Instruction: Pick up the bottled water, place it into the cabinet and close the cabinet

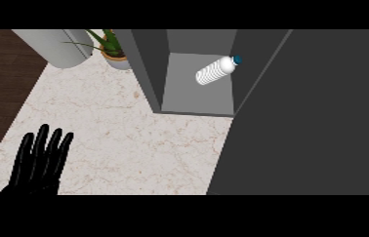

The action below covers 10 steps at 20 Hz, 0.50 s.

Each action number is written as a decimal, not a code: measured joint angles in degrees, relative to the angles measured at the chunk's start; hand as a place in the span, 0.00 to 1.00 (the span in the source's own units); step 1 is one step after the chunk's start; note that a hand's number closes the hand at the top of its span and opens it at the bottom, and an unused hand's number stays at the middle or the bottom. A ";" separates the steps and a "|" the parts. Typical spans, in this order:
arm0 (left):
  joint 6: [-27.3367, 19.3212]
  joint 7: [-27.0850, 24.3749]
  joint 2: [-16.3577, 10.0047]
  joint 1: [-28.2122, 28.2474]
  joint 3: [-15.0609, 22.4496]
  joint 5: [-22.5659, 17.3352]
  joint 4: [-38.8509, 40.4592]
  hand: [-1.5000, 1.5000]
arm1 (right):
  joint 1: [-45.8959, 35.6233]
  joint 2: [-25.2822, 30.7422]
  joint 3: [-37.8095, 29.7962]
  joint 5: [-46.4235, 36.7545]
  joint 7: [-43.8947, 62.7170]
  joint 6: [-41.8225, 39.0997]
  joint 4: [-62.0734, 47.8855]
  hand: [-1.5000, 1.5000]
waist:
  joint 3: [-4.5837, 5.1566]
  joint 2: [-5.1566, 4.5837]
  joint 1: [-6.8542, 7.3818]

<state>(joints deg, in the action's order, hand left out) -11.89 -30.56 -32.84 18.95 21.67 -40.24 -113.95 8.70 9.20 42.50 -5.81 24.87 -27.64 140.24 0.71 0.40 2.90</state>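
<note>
the bottled water (215, 71) lies on its side inside the open cabinet (148, 65), resting on the grey floor of the compartment. it is tilted, with its blue cap (236, 60) pointing up and to the right, close against the cabinet's right inner wall; whether the cap touches that wall cannot be told. the bottle's white ribbed body points toward the middle of the compartment.

the cabinet door (302, 124) stands open, a broad dark grey panel that fills the right part of the view and covers the counter there.

the left robot hand (37, 165) shows at the lower left edge, open, its fingers straight and spread a little, pointing up the view. it holds nothing and rests over the pale marbled counter (130, 138), well apart from the cabinet and the bottle.

at the far edge of the counter, just left of the cabinet, stands a potted plant (112, 48) with long green leaves. beside it, further left, is a rounded light grey object (57, 46). dark wooden flooring (14, 85) shows past the counter's left edge.
</note>
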 measured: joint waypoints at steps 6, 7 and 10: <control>1.72 -0.18 -1.08 0.48 -1.53 -1.07 -0.18 0.00 | -2.30 1.05 -0.01 0.40 0.76 -0.36 0.01 1.00 | 0.08 -0.26 0.70; 1.90 -0.24 -1.13 0.53 -1.73 -1.24 -0.18 0.00 | -2.56 1.14 -0.07 0.47 0.85 -0.48 0.03 1.00 | 0.10 -0.31 0.83; 2.30 -0.13 -1.55 0.59 -2.28 -1.56 -0.52 0.00 | -3.07 1.24 -0.24 0.75 0.99 -0.74 -0.02 1.00 | 0.09 -0.48 1.24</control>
<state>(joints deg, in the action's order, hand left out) -9.58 -30.69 -34.39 19.54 19.39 -41.80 -114.46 5.63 10.44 42.26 -5.06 25.86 -28.39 140.21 0.81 -0.08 4.14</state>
